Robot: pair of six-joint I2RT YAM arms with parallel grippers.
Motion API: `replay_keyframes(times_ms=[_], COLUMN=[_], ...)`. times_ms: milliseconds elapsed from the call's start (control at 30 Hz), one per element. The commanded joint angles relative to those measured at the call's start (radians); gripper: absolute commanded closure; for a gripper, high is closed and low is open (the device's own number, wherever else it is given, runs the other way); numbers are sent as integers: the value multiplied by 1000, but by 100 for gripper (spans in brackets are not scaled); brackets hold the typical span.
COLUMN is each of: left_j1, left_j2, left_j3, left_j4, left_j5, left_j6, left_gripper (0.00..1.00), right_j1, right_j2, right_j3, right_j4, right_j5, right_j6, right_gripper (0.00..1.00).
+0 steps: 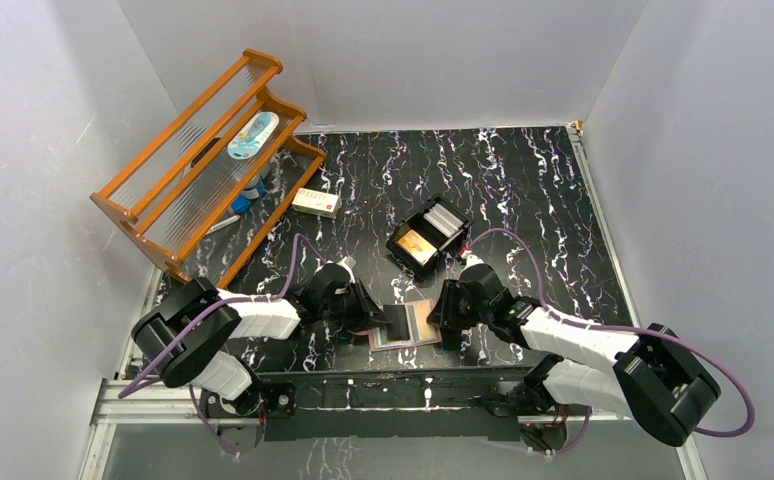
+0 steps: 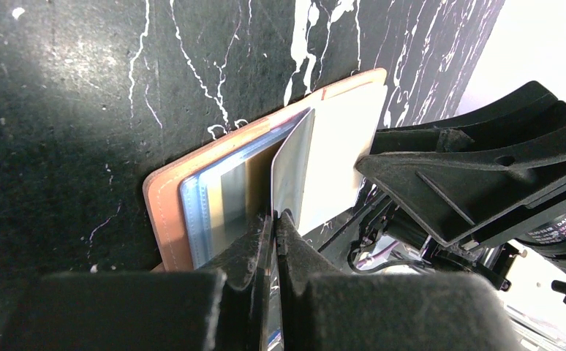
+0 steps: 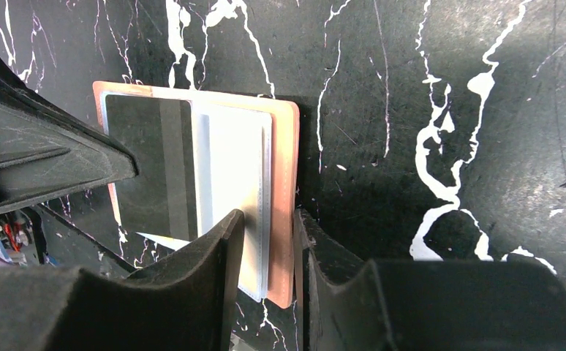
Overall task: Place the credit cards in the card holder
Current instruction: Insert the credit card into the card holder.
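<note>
At the far left we see an orange wooden rack with ribbed clear shelves (image 1: pixel 198 160), and just to its right a small white-and-red box (image 1: pixel 316 202) lying flat on the black, white-veined marble table (image 1: pixel 523 200).

Near the front edge, the left gripper (image 2: pixel 274 219) has its jaws pressed together on the near edge of a thin silver-grey rectangular card (image 2: pixel 292 168). The card stands on edge, tilted, over the open salmon-brown leather card holder (image 2: pixel 164 208), which lies flat with its clear plastic sleeves facing up. The card's lower edge meets the sleeves near the fold.

Further back, just right of the holder, sits a black slotted plastic tray (image 1: pixel 395 245) holding a gold-orange card (image 1: pixel 418 242) and a white card (image 1: pixel 445 218).

The right gripper (image 3: pixel 268 216) crowds in from the right, close to the raised card. Its jaws stand narrowly apart with the holder's right margin between them, and we cannot tell whether they clamp it or only press it.
</note>
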Motion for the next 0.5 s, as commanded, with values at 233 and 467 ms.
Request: replay_keyframes(times_ms=[233,467], left_j1=[-21,-21], left_j2=[57,72], left_j3=[16,15], left_j4=[66,51], left_j5=[18,66], left_j6=[20,59], left_gripper=[100,100], right_j1=[4,4], right_j2=[37,-58], right_j3=[-4,83], right_j4=[-45,-212], right_j5=[14,117], right_j6=[4,-47], right_gripper=[66,68])
